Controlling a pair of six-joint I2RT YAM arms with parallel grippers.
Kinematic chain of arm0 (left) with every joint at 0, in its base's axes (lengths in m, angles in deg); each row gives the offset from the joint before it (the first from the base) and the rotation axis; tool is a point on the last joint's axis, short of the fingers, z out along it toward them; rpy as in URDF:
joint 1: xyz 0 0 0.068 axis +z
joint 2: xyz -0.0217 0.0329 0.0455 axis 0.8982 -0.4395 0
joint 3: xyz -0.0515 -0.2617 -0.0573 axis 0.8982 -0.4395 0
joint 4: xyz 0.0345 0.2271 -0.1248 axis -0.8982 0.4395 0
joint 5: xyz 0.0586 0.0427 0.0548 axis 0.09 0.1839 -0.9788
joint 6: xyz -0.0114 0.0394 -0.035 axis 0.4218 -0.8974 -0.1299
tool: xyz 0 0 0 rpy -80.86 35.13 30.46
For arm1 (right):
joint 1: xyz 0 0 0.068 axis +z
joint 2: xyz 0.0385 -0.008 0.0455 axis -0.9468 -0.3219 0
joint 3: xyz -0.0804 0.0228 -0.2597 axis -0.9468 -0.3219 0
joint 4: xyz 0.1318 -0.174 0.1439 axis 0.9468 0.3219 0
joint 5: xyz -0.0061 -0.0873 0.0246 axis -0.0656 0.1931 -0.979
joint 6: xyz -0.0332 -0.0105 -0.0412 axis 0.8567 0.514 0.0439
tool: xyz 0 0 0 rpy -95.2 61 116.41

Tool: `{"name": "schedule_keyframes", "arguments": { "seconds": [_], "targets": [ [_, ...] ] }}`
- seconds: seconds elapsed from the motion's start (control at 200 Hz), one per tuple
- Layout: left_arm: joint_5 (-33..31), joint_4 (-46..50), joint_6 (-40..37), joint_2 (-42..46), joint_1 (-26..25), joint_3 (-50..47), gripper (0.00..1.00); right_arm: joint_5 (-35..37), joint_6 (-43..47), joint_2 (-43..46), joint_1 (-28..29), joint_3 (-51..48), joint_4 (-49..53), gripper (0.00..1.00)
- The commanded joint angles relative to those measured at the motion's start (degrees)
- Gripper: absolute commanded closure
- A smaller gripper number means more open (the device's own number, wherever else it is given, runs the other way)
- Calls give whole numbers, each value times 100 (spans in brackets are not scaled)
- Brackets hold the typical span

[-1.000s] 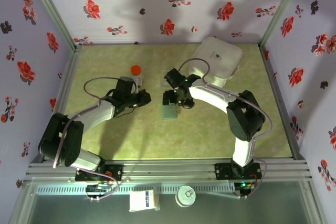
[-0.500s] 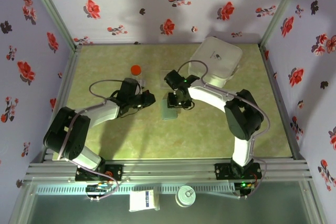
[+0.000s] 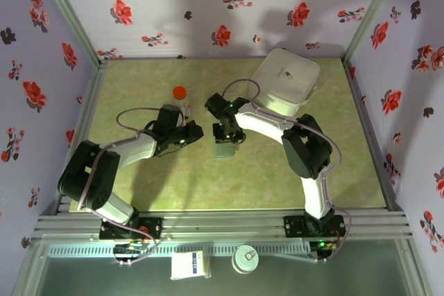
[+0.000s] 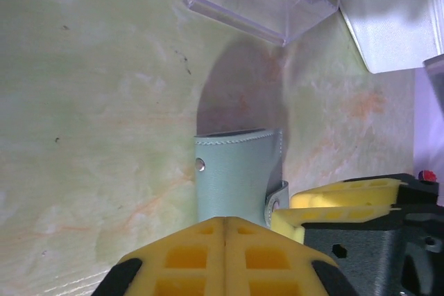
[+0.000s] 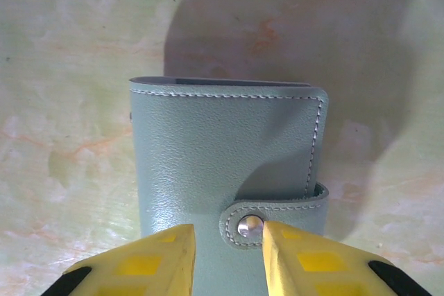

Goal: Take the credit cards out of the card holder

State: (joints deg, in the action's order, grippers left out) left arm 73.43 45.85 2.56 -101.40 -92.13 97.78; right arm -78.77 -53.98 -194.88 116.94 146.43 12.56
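card holder [image 5: 222,157] snapped shut, inside hidden

The card holder [image 5: 229,150] is pale grey-blue with lighter stitching and a silver snap. The table [image 3: 180,185] is marbled yellow-green with orange veins. The walls [image 3: 208,5] are lilac with red and dark flowers. The far-right case [image 3: 288,77] is white.

**Two arms bent inward, grippers close together**

Both arms fold toward the middle with their wrists low. The left gripper [image 3: 194,132] has its yellow fingers [image 4: 187,254] pressed together. The right gripper [image 3: 223,141] points down, its fingers [image 5: 166,254] slightly apart.
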Motion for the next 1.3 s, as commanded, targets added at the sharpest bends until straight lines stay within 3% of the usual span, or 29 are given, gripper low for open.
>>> {"name": "schedule_keyframes", "arguments": {
  "seconds": [0.0, 0.405, 1.035, 1.295],
  "targets": [
    [125, -10, -81, 151, 34, -78, 100, 187, -32, -179, 16, 200, 296, 69],
    [265, -54, -80, 40, 28, -19, 100, 79, 4, -503, 13, 187, 233, 71],
    [290, -72, 39, -407, -319, 396, 100, -338, -1, -38, -146, -545, -478, 100],
    [414, -196, 149, -865, -593, 641, 100, -642, -1, 421, -247, -847, -880, 100]
  ]
}}
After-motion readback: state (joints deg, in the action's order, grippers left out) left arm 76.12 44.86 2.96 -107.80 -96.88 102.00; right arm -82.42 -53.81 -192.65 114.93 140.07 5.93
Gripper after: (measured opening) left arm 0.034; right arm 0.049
